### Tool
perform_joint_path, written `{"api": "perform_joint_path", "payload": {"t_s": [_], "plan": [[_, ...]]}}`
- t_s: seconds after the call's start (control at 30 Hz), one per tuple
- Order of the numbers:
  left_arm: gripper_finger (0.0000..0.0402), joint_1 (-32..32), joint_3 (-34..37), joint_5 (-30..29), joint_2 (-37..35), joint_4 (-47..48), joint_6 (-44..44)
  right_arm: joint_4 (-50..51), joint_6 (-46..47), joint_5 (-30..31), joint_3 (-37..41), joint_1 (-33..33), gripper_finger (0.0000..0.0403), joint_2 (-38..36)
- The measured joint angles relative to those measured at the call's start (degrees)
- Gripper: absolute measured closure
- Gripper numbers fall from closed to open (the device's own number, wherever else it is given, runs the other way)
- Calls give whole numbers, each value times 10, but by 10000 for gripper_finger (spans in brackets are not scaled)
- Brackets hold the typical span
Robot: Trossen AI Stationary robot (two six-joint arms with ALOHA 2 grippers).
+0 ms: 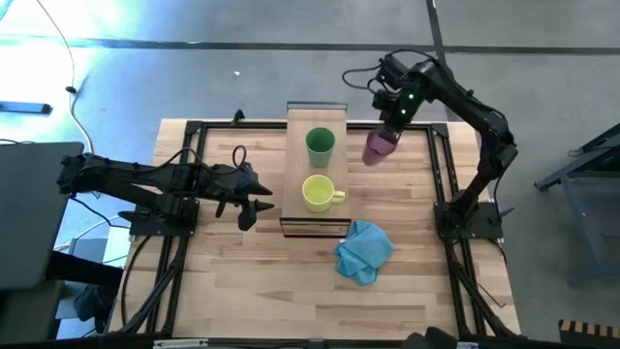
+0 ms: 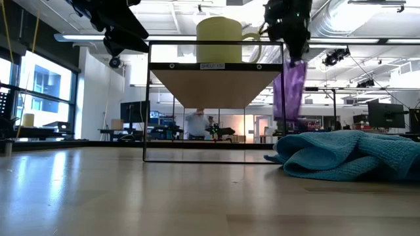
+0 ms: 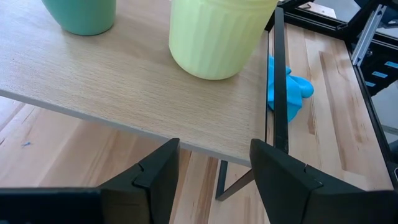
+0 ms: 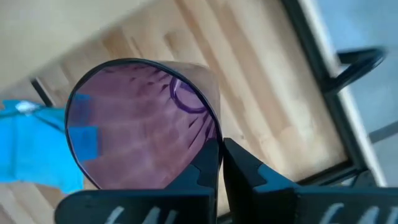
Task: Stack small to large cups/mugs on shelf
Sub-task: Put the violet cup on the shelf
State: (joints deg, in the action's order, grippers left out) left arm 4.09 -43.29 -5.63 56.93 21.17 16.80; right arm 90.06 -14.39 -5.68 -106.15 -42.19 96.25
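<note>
The shelf point(image 1: 294, 170) is seen carrying the green cup point(image 1: 321, 143) and the yellow mug point(image 1: 318, 192), set apart. The purple tumbler point(image 1: 380, 145) is held aloft just beside the shelf's right edge, its rim pinched by the right gripper point(image 1: 392, 123). A carry appears to be in hand; next, placement on the shelf is judged necessary. The left gripper point(image 3: 208, 177) waits near the shelf with fingers apart, which is shown in the high view and its wrist view.
</note>
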Motion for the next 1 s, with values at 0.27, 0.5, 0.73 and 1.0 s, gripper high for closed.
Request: {"api": "perform_joint_path", "payload": {"t_s": [0.27, 0.5, 0.73, 1.0], "plan": [[218, 0, 0, 0, 0, 0, 0, 0, 3, -1, -106, 0, 403, 0], [218, 0, 0, 0, 0, 0, 0, 0, 6, 15, -169, 0, 403, 0], [218, 0, 0, 0, 0, -7, 0, -27, 5, 18, -183, 12, 403, 0], [218, 0, 0, 0, 0, -6, 1, -91, -2, 17, -183, 37, 403, 15]]}}
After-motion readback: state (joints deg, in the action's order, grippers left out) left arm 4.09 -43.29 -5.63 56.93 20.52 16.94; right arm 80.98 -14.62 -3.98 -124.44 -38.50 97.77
